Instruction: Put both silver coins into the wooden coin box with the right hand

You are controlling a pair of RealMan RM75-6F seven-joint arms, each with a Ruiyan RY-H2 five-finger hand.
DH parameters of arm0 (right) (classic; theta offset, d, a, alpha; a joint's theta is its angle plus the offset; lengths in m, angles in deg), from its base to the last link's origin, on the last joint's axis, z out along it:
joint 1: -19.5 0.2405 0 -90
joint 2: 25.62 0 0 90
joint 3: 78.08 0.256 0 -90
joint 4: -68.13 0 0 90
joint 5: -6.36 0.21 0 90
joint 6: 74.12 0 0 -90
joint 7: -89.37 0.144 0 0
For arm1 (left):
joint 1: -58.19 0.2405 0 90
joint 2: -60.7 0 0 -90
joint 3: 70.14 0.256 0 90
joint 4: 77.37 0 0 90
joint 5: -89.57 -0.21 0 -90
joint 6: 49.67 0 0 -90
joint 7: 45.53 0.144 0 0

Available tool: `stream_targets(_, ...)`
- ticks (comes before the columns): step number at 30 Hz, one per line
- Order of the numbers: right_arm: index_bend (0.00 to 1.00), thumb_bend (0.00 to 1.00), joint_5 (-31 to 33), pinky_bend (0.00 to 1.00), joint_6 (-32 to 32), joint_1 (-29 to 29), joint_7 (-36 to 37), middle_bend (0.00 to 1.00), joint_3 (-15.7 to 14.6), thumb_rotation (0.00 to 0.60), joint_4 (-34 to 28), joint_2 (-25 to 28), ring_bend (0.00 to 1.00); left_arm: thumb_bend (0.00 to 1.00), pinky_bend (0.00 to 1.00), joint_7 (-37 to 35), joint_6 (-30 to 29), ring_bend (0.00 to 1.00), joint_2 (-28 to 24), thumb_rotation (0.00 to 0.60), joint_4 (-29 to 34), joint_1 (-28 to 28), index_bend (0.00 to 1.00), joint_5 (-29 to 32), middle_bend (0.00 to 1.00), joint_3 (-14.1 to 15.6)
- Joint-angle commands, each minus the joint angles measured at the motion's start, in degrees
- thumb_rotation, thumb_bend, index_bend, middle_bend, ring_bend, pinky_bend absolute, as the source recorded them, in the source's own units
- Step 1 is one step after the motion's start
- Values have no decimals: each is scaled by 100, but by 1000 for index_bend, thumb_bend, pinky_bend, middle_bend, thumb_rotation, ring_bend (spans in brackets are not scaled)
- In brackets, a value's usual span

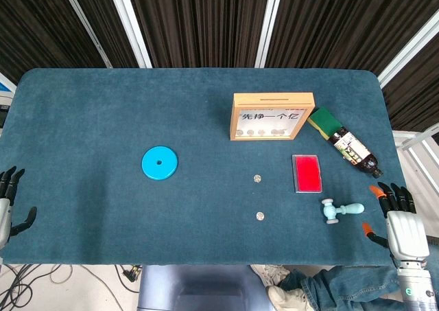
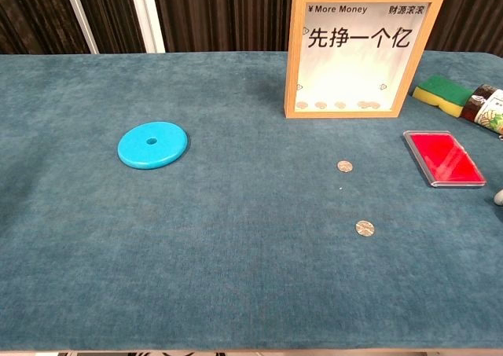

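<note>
Two silver coins lie flat on the blue cloth: the far coin (image 1: pixel 257 178) (image 2: pixel 344 166) and the near coin (image 1: pixel 260 215) (image 2: pixel 365 228). The wooden coin box (image 1: pixel 272 117) (image 2: pixel 362 51) stands upright behind them, with several coins visible at the bottom of its window. My right hand (image 1: pixel 396 217) hovers at the table's front right corner, fingers spread, holding nothing, well right of the coins. My left hand (image 1: pixel 9 203) hovers at the front left edge, also spread and holding nothing. The chest view shows neither hand.
A red flat case (image 1: pixel 306 172) (image 2: pixel 444 158) lies right of the coins. A light blue toy hammer (image 1: pixel 340 210) lies near my right hand. A dark bottle (image 1: pixel 354 150) and a green-yellow sponge (image 1: pixel 324 122) (image 2: pixel 442 89) sit right of the box. A blue disc (image 1: pixel 159 163) (image 2: pixel 152 144) lies left.
</note>
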Motion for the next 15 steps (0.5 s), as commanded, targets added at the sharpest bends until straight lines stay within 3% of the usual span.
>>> stream_targets(1,187,338,-2,0,-16,-8,-12,127,14,600,-8,-8,0,359,0,4,3,0,-1,600,0,-1,63,2,0,0)
stream_targets(15,192,339,36,0,36,-2,39,127,59,600,-2,-55,0,359,0,58,53,0,10,600,12,-15,61,52,0,2)
